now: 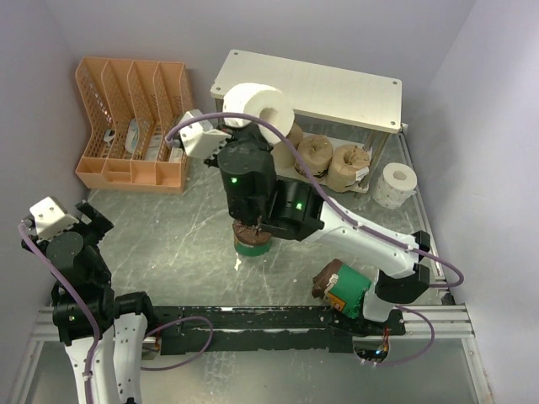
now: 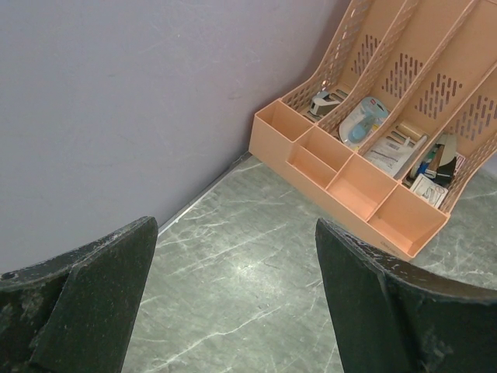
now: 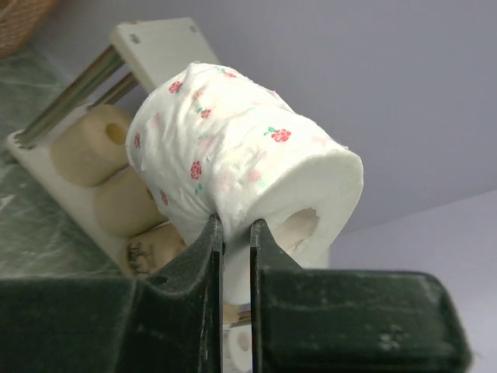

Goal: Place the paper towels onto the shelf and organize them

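Paper-towel roll [image 3: 233, 155], white with red flowers, is pinched in the clenched right claw [image 3: 235, 229], raised at the left end of the top board of the shelf [image 1: 337, 88]. Three tan rolls [image 1: 316, 154] lie on the lower board. Another white roll [image 1: 394, 183] stands on the table [image 1: 168, 244] by the shelf's right end, while the left claw [image 2: 233, 264] hangs released and empty.
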You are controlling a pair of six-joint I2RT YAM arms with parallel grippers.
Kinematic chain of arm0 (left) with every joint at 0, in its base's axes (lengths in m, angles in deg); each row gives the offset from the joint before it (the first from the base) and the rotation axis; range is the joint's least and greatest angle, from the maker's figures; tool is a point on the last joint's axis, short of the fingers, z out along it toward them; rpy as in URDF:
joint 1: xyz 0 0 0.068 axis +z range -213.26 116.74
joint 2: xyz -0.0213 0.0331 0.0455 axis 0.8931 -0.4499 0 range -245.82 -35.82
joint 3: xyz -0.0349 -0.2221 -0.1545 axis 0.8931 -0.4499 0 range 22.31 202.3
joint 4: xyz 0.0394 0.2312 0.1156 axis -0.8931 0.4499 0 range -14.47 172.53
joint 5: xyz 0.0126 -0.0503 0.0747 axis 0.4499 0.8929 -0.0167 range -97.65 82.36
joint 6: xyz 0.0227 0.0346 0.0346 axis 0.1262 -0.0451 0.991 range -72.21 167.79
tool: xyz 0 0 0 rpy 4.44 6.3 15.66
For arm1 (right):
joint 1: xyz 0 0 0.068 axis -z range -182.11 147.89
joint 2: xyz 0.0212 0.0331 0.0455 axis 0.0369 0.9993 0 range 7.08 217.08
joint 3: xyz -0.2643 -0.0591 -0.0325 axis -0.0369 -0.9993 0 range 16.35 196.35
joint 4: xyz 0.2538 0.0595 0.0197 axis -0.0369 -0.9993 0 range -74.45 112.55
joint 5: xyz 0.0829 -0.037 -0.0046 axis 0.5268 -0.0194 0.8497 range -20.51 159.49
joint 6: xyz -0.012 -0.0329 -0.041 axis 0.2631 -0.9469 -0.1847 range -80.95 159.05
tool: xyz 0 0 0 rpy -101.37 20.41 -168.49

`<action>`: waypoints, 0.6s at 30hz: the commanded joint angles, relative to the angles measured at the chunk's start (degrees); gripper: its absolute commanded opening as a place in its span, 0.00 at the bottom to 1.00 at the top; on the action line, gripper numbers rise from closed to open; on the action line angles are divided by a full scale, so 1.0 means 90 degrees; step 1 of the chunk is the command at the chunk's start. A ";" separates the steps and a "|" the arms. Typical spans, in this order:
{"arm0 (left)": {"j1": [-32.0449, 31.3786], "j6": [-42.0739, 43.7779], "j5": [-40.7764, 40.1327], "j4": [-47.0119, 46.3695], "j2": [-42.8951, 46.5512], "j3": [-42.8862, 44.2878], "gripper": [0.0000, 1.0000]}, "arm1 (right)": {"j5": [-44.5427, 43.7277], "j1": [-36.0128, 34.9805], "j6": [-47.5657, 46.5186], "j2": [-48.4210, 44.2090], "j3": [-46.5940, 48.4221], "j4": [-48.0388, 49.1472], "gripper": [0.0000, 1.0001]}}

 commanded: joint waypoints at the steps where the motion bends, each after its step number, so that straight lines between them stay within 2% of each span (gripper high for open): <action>1: -0.0067 0.0066 -0.0052 -0.0257 0.0060 -0.0052 0.94 | -0.0224 0.0064 -0.1822 -0.0196 0.0844 0.0687 0.00; 5: -0.0082 0.0046 -0.0017 -0.0257 0.0042 -0.0045 0.94 | -0.0027 0.0549 -0.1827 -0.0072 0.1734 0.0221 0.00; 11: -0.0138 0.0026 -0.0015 -0.0224 0.0029 -0.0034 0.94 | 0.0613 0.2038 -0.1696 -0.0077 0.1741 -0.0133 0.00; 14: -0.0164 0.0026 -0.0011 -0.0218 0.0030 -0.0033 0.94 | 0.1187 0.2831 -0.1254 0.0158 0.2084 -0.0754 0.00; 18: -0.0199 0.0026 -0.0001 -0.0218 0.0002 -0.0041 0.94 | 0.1752 0.3715 -0.0809 0.0306 0.2173 -0.1000 0.00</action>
